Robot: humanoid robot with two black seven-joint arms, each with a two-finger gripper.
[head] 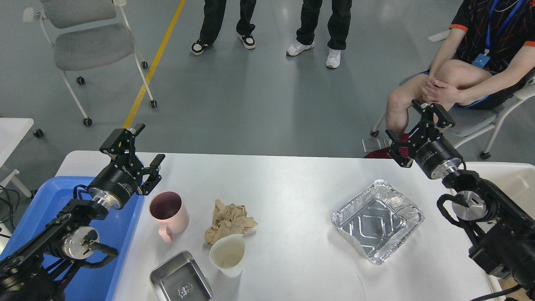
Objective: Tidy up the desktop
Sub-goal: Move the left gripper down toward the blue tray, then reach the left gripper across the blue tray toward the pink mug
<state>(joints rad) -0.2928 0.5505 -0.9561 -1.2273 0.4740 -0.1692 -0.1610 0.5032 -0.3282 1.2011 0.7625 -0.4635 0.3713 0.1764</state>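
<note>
The white desktop [292,184] holds a pink mug [168,213], a crumpled brown paper [228,220], a white paper cup [228,255], a small steel tray [180,279] at the front edge and a foil tray [377,220] at the right. My left gripper [134,151] is open and empty, raised above the desktop's back left, just left of and behind the pink mug. My right gripper [417,131] is open and empty, raised past the desktop's far right edge, behind the foil tray.
A blue plastic tray [37,209] lies at the left under my left arm. A white bin [516,179] stands at the right. A seated person [472,71] is behind my right gripper. A grey wheeled chair [90,42] and two standing people [276,25] are beyond.
</note>
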